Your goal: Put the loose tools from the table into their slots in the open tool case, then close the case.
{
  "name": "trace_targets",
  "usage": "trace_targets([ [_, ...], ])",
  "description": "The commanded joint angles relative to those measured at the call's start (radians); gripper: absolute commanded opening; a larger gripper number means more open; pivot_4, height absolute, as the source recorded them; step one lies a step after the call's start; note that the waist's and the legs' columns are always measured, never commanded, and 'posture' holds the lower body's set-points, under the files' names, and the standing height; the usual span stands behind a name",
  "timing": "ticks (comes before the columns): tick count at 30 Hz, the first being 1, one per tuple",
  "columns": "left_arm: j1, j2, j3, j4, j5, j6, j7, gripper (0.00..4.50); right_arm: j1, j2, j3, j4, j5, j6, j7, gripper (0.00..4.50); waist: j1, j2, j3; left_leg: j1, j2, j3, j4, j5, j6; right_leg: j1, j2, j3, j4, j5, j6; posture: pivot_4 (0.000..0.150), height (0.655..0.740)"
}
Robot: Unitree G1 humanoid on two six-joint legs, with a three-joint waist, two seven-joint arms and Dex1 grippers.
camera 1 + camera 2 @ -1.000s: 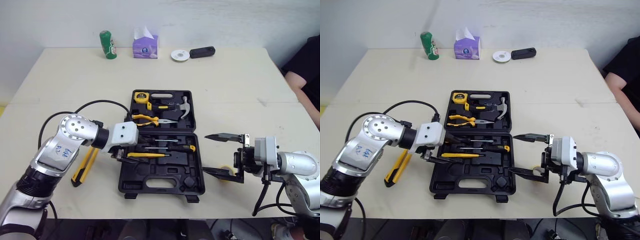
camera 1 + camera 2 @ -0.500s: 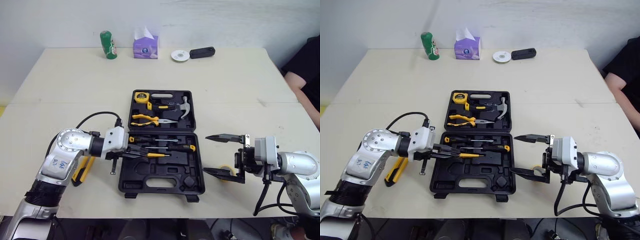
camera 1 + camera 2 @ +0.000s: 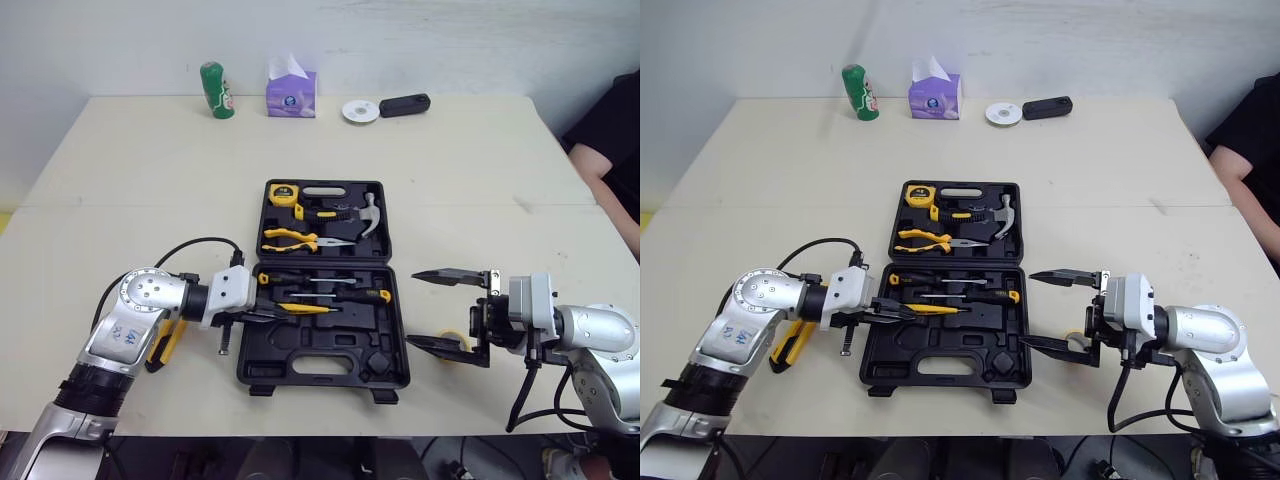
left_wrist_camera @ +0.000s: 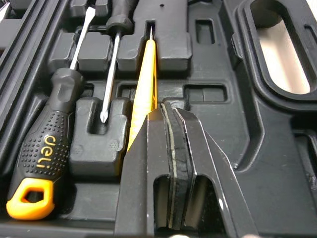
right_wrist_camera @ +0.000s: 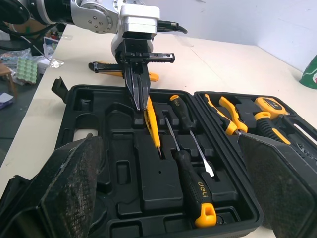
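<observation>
The silver-shelled left arm (image 3: 138, 306) bends at the elbow and reaches inward, its white wrist block (image 3: 228, 293) level. Its black two-fingered left gripper (image 3: 265, 313) points toward the robot's right, the finger pads (image 4: 177, 148) pressed flat together. The silver right arm (image 3: 590, 330) lies low with the forearm turned inward, and its black two-fingered right gripper (image 3: 412, 307) points toward the robot's left, fingers spread wide apart.

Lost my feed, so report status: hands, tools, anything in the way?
Left hand shut, tips at end of yellow tool in open case. Right hand open, right of case. Utility knife loose on table, left of case.
</observation>
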Motion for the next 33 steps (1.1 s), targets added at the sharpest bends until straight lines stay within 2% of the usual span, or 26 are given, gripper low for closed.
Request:
trace_targets([
  [1,-0.007,-0.012,0.011,-0.004,-0.020,0.018,0.013,0.02,0.002,0.003,-0.008,-0.021,0.007,-0.013,-0.001,4.50,-0.001,0.000,0.000,0.000,0.000,0.000,0.000,0.000,0.000,0.000,0.000,0.000,0.000,0.000,0.000,0.150,0.7400],
  [19,-0.002,-0.049,0.036,-0.005,-0.079,0.111,0.035,0.02,0.009,0.002,-0.004,-0.020,0.008,-0.010,0.002,4.50,-0.001,0.000,0.000,0.000,0.000,0.000,0.000,0.000,0.000,0.000,0.000,0.000,0.000,0.000,0.000,0.150,0.7400],
  [33,0.008,-0.035,-0.012,0.041,0.007,0.113,0.092,0.02,0.019,0.002,-0.002,-0.023,0.012,-0.010,0.002,4.50,0.000,0.000,0.000,0.000,0.000,0.000,0.000,0.000,0.000,0.000,0.000,0.000,0.000,0.000,0.000,0.150,0.7400],
])
